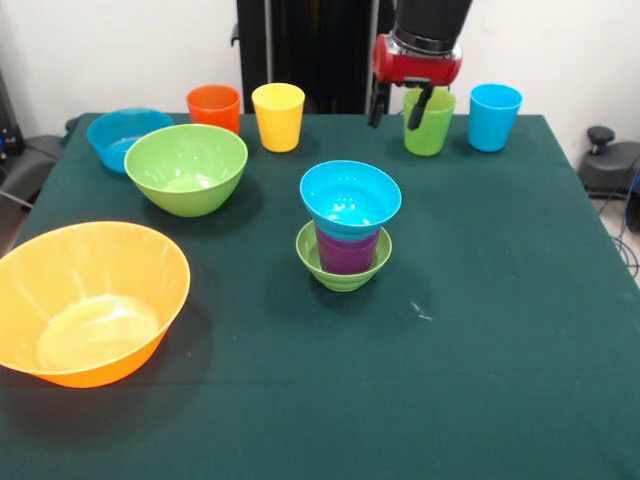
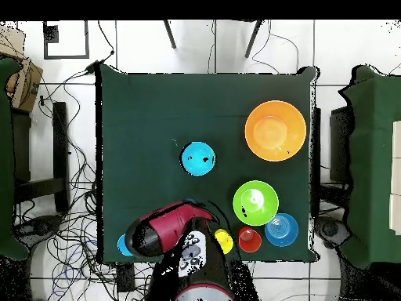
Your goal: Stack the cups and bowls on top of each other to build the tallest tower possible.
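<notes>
Tower (small green bowl, purple cup, small blue bowl) mid-desk, big orange bowl nearer than it, green cup behind it, gripper jaws spread short of the cup.

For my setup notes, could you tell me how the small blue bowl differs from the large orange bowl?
The small blue bowl is far smaller than the large orange bowl. It is perched on a purple cup in the stack, while the orange bowl rests directly on the table. Both sit upright and appear empty.
</notes>
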You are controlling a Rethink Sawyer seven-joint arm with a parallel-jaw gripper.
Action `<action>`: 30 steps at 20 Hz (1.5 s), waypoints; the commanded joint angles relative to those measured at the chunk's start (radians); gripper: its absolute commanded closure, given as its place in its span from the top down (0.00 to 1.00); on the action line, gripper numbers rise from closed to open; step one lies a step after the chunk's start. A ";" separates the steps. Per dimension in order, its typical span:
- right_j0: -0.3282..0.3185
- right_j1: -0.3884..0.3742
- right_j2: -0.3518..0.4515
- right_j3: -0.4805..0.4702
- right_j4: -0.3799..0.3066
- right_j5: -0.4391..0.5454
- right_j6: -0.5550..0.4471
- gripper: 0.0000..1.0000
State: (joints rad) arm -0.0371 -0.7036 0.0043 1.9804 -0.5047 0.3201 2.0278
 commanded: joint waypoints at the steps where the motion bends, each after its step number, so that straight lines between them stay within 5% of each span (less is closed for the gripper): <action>1: -0.108 -0.145 0.181 0.132 0.073 -0.018 0.035 1.00; 9: -0.162 -0.245 0.216 0.230 0.099 -0.032 0.043 1.00; 16: -0.202 -0.079 0.289 0.239 0.081 -0.181 0.074 1.00; 27: -0.161 -0.001 0.238 0.223 0.017 -0.269 0.081 1.00; 30: -0.202 0.044 0.266 0.221 -0.010 -0.287 0.048 1.00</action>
State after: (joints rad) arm -0.2148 -0.7816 0.1890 2.1592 -0.4447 0.0947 2.0278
